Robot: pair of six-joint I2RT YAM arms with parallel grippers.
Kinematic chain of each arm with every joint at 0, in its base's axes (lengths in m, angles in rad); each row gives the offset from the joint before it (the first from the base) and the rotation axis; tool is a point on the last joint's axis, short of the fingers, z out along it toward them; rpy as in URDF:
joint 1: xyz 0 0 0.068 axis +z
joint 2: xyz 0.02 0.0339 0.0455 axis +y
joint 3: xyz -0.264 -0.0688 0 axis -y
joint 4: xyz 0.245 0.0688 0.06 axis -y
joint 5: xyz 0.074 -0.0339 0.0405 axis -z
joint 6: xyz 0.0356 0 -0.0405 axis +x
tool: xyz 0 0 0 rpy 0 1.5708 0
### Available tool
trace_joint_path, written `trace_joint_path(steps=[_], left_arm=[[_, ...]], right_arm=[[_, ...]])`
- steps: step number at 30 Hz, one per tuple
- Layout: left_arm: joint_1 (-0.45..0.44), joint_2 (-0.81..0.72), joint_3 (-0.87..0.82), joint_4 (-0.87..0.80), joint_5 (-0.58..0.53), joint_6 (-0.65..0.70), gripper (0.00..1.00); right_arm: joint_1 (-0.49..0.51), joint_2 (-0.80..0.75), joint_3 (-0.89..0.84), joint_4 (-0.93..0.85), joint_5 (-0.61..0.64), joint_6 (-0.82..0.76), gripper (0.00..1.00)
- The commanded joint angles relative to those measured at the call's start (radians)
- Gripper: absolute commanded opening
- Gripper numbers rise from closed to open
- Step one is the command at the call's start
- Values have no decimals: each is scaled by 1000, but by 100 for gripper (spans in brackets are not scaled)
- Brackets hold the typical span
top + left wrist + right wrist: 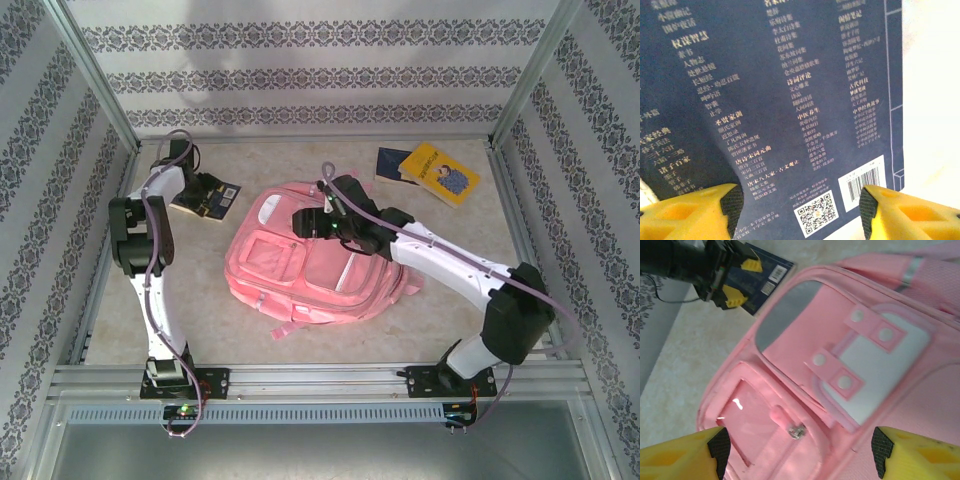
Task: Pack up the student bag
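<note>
Left gripper (800,206) is seen spread wide, w/ the near edge of a dark blue book (790,100) lying btwn its yellow fingers (695,212); whether the pads touch the cover cannot be told. The book's back cover is turned up, printed w/ columns of pale text, and a barcode (862,182) and a QR code (815,214) are set near its lower edge. In the top view this book is found flat on the table (280,160) at the far left, just beside the student bag (280,270) but apart from it. The bag is laid flat at approx. the table's ctr, front pockets up, straps trailing toward the near edge. Right gripper (800,447) is held over the bag's upper part, fingers wide apart and nothing gripped btwn them. Below it, in the right wrist view, a white pocket flap (875,375) w/ pink snap tabs, a grey panel (785,315) and a metal zipper pull (797,431) are seen. At the far right corner a yellow book (440,173) is laid partly over a second dark book (390,162), well apart from the bag.
</note>
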Motion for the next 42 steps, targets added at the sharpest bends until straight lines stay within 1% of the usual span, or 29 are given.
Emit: trace_joint_path(steps=[1, 4, 7, 10, 13, 15, 17, 20, 22, 23, 25, 27, 29, 31, 36, 39, 42], left_arm=[[-5, -30, -195, -68, -1, -65, 66], [-5, -131, -316, -65, -26, -73, 66], [4, -257, -435, -90, -101, -94, 67], [25, -402, -589, -75, -162, -140, 67], [48, -514, -714, -74, -186, -156, 67], [53, -573, -784, -63, -184, -164, 66], [55, -631, -844, -59, -183, -162, 66], [59, -705, -907, -56, -188, -147, 64], [60, -742, -942, -51, -189, -141, 64], [60, -756, -957, -47, -187, -138, 64], [62, -766, -974, -40, -179, -130, 64], [63, -773, -989, -26, -166, -123, 64], [63, -772, -1000, 3, -131, -103, 64], [60, -761, -993, 16, -94, -70, 63], [35, -784, -992, 13, -74, -14, 63], [-1, -790, -991, 10, -76, 7, 63], [-48, -768, -983, 21, -70, 24, 64]], right_arm=[[15, 66, 106, -3, -93, -3, 76], [20, 132, 184, -5, -154, 16, 76], [39, 219, 288, -19, -206, 24, 76], [72, 312, 414, -70, -214, 44, 75], [101, 411, 517, -91, -231, 122, 75], [118, 483, 598, -129, -204, 223, 74], [134, 568, 698, -210, -175, 336, 69], [169, 646, 756, -186, -189, 440, 63], [194, 707, 826, -220, -177, 465, 58], [207, 747, 886, -268, -167, 465, 56], [232, 808, 969, -329, -149, 455, 54], [246, 842, 983, -342, -154, 466, 52], [254, 854, 958, -338, -149, 467, 51], [256, 855, 923, -349, -99, 438, 50], [212, 840, 818, -392, 62, 366, 48], [170, 827, 769, -419, 156, 317, 48], [136, 813, 750, -447, 225, 273, 48]])
